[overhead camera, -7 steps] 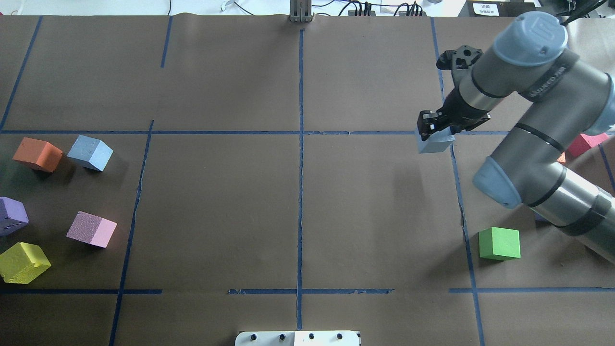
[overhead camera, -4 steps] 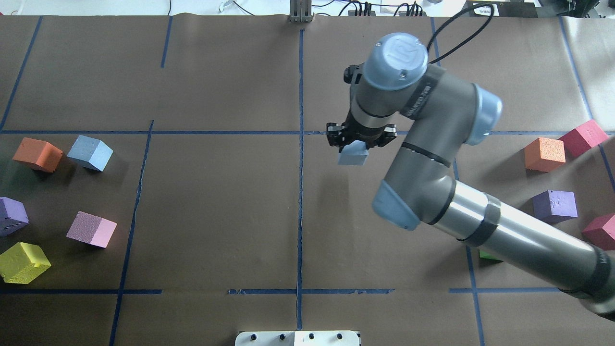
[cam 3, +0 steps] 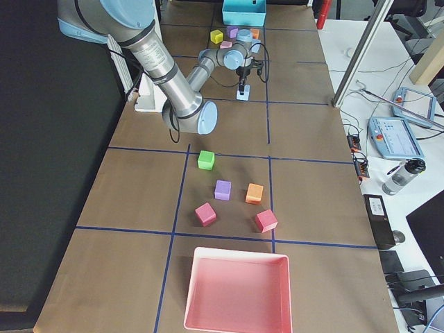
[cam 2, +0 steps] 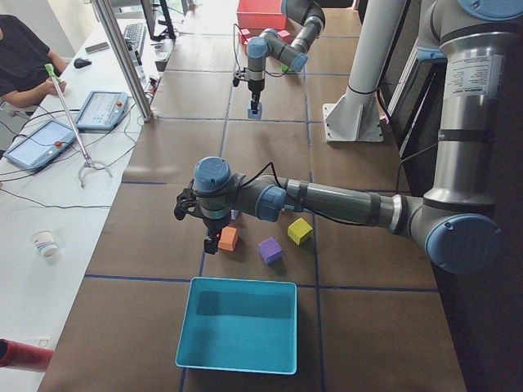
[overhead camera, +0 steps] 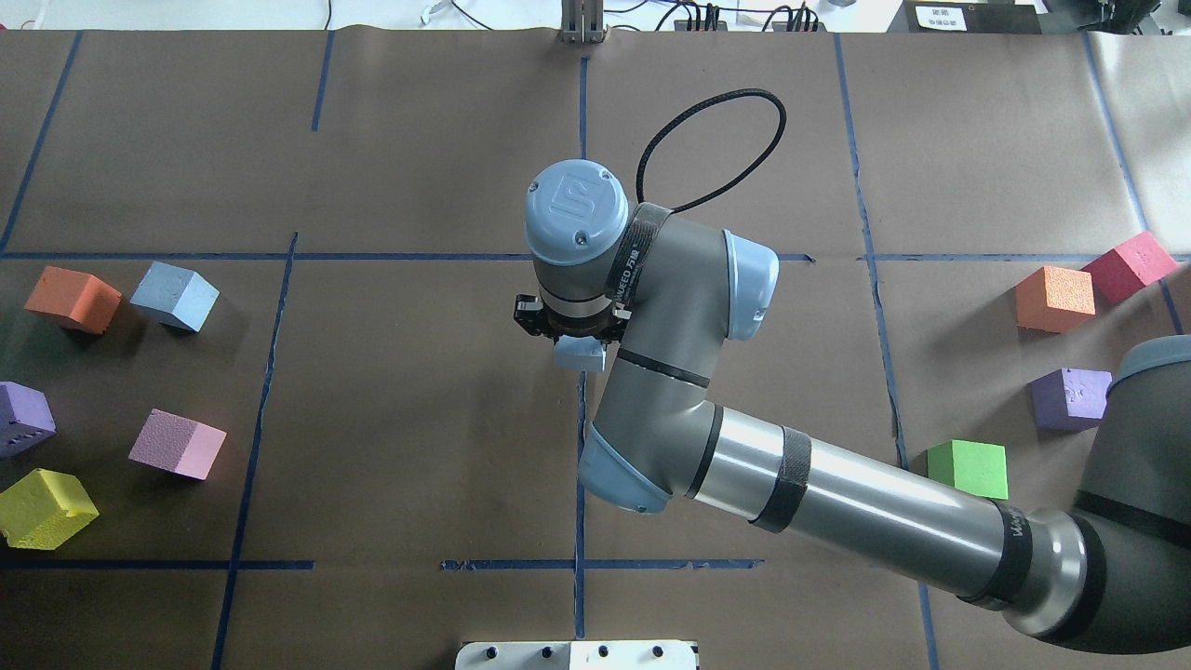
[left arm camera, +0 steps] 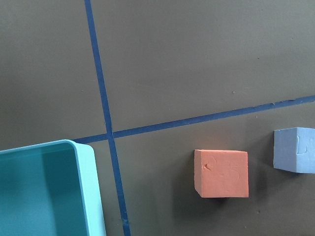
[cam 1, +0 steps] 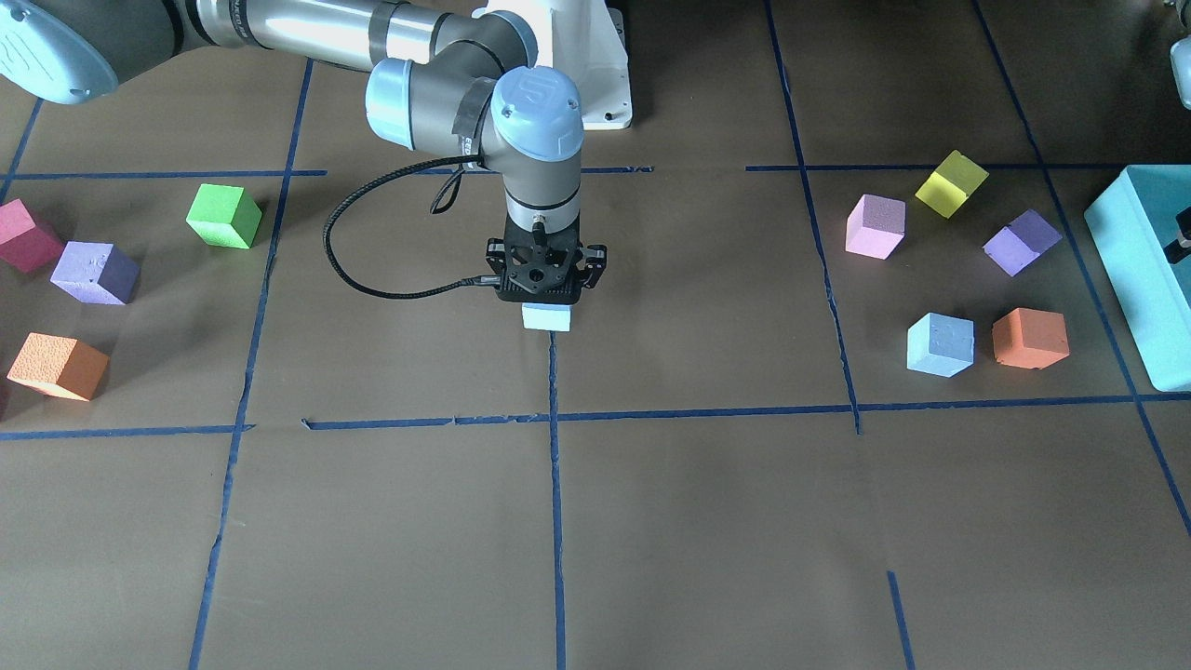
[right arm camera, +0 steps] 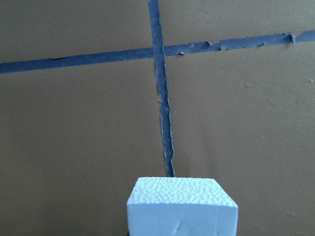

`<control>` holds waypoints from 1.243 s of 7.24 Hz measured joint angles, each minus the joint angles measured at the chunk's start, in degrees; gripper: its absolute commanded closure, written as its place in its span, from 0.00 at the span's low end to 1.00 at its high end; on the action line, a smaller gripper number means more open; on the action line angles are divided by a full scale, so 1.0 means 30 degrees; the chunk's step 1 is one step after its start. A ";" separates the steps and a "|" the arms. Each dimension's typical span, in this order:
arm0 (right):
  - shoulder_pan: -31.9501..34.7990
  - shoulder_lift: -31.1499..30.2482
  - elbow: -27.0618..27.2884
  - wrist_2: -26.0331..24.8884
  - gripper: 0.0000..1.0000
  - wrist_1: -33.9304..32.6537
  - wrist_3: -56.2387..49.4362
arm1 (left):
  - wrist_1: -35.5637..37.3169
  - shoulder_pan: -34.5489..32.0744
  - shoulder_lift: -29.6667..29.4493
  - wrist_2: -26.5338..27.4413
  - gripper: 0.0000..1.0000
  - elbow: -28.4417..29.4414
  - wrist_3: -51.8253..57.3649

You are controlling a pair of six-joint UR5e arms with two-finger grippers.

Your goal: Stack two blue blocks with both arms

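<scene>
My right gripper (overhead camera: pixel 577 342) is shut on one blue block (overhead camera: pixel 579 355) and holds it low over the centre tape line. I cannot tell whether the block touches the table. The block also shows in the front view (cam 1: pixel 546 318) under the gripper (cam 1: pixel 547 307), and at the bottom of the right wrist view (right arm camera: pixel 182 206). The second blue block (overhead camera: pixel 175 296) sits on the table at the left, next to an orange cube (overhead camera: pixel 73 299). The left wrist view shows it at its right edge (left arm camera: pixel 295 150). My left gripper (cam 2: pixel 211 239) hangs near these cubes; I cannot tell whether it is open or shut.
A purple cube (overhead camera: pixel 23 419), a pink cube (overhead camera: pixel 177 444) and a yellow cube (overhead camera: pixel 45 507) lie at the left. An orange (overhead camera: pixel 1054 298), red (overhead camera: pixel 1130 265), purple (overhead camera: pixel 1073 398) and green cube (overhead camera: pixel 969 470) lie at the right. A teal box (cam 1: pixel 1140 279) stands beside the left cubes.
My right arm has swung left with the blue block, from the right part of the table to the centre tape line. The cubes on the table have not moved.
</scene>
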 measured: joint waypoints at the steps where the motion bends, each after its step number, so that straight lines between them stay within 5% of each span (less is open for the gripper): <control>1: -0.0097 0.0037 -0.0177 -0.0070 0.68 0.0011 0.0024 | -0.0011 0.0000 0.0014 0.0001 0.00 -0.0001 0.0000; 3: -0.0184 0.0044 -0.0566 -0.0068 0.19 0.0038 -0.0199 | -0.0029 0.0000 0.0031 0.0000 0.00 0.0008 0.0000; 6: -0.0230 0.0014 -0.0768 -0.0074 0.02 0.0225 -0.0687 | 0.0019 0.0000 0.0036 0.0000 0.00 -0.0063 0.0000; 9: -0.0232 -0.0005 -0.1115 -0.0096 0.01 0.1495 -0.0967 | 0.0066 0.0005 -0.0031 0.0006 0.00 -0.0121 -0.0148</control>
